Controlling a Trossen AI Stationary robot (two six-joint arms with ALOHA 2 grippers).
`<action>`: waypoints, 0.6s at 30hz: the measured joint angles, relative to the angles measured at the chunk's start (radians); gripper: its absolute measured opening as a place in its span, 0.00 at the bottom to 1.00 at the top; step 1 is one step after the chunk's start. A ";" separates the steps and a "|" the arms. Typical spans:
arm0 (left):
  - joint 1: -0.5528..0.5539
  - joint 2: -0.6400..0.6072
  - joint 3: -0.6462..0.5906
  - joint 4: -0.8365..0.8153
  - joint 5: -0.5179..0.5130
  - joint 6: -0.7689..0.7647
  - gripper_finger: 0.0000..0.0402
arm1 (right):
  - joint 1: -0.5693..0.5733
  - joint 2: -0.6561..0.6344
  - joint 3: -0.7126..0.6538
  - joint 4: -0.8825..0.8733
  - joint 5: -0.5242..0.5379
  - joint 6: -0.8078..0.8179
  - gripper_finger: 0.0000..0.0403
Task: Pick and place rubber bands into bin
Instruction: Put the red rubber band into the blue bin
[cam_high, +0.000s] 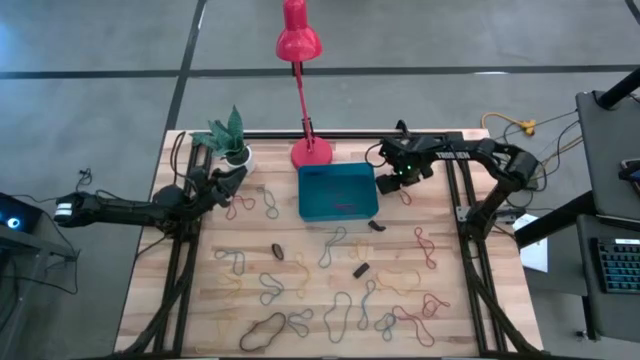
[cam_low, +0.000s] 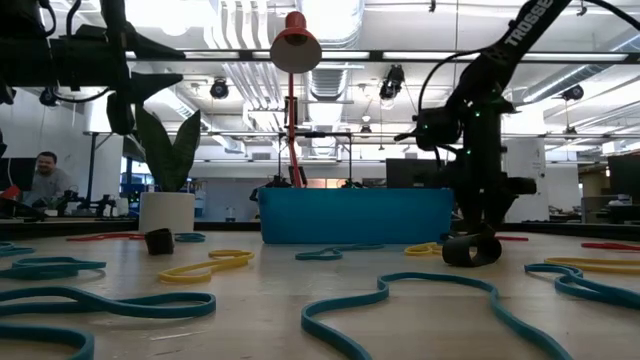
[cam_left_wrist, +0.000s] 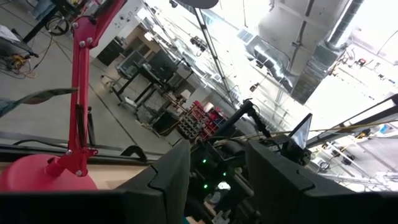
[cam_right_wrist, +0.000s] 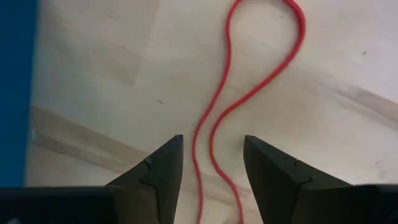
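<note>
The teal-blue bin (cam_high: 338, 192) (cam_low: 355, 215) stands at the table's far middle; a thin red band shows inside it. Rubber bands in several colours lie scattered over the near half of the table (cam_high: 330, 290). My right gripper (cam_high: 392, 182) (cam_right_wrist: 211, 165) is open just right of the bin, pointing down. Its fingers stand on either side of a red rubber band (cam_right_wrist: 261, 93) (cam_high: 405, 192) that lies flat on the wood, and I see no touch. My left gripper (cam_high: 230, 178) (cam_left_wrist: 217, 180) is open and empty near the plant pot, tipped up toward the room.
The red lamp's base (cam_high: 311, 152) stands just behind the bin and the white plant pot (cam_high: 237, 155) to its left. Small black loops (cam_high: 277, 250) (cam_low: 470, 248) lie among the bands. Dark frame rails run along both table sides. A person (cam_low: 45, 180) sits in the room behind.
</note>
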 joint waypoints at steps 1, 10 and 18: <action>0.000 0.000 0.000 0.000 0.000 0.000 0.35 | 0.001 0.000 -0.006 0.006 0.002 -0.001 0.38; 0.000 0.004 0.001 0.000 -0.005 0.000 0.35 | 0.015 0.009 -0.031 0.033 0.016 -0.029 0.34; 0.000 0.004 0.001 0.000 -0.006 0.000 0.35 | 0.020 0.014 -0.033 0.049 0.060 -0.075 0.18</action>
